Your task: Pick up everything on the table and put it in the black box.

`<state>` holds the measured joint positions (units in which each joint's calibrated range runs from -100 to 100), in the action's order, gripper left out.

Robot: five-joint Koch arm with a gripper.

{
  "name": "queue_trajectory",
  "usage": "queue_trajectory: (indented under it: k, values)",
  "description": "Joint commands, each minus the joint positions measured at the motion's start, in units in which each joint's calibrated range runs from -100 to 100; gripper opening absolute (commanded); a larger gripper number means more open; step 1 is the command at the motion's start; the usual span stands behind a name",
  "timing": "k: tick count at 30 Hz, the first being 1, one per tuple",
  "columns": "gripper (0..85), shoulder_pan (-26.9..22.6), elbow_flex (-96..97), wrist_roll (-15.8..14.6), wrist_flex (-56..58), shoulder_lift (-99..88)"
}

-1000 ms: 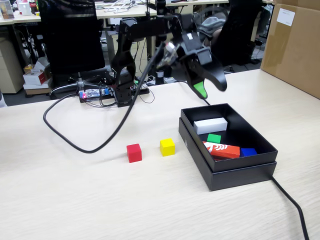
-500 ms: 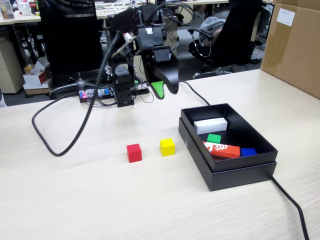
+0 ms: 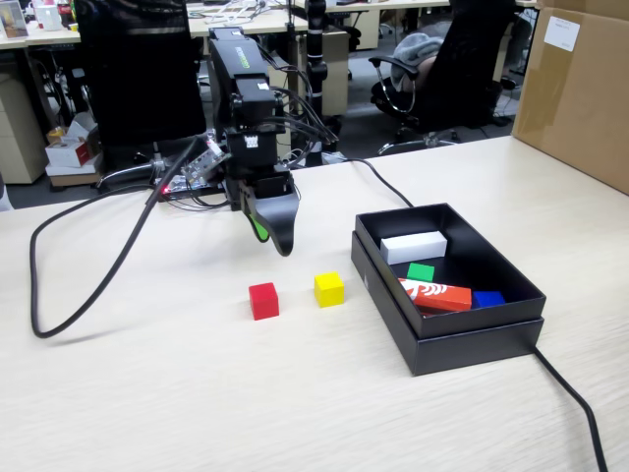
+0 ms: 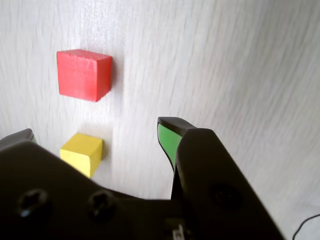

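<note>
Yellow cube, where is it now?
In the fixed view, the yellow cube sits on the table, between the red cube and the black box.

1. A broad pale beige table [image 3: 147, 393] with fine wood grain is seen in the fixed view and, close up, in the wrist view.
2. A shallow black box [image 3: 472, 339] is set directly on it.
3. A yellow cube [image 3: 329, 289] is placed just left of the box in the fixed view.
4. A red cube [image 3: 263, 300] lies farther left of the box, beside the yellow one and apart from it.
5. A black cable [image 3: 570, 403] is laid from the box's near right corner toward the near edge.
6. A big brown carton [image 3: 575, 88] stands behind the box, to its right.
</note>
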<state>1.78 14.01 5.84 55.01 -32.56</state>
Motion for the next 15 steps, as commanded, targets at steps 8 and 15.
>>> queue_trajectory:
  k: [8,15]
  values:
    - [47.3,1.12,-2.32,0.68,-9.53,3.93]
    - [47.1,1.86,-1.50,1.12,-14.19,7.60]
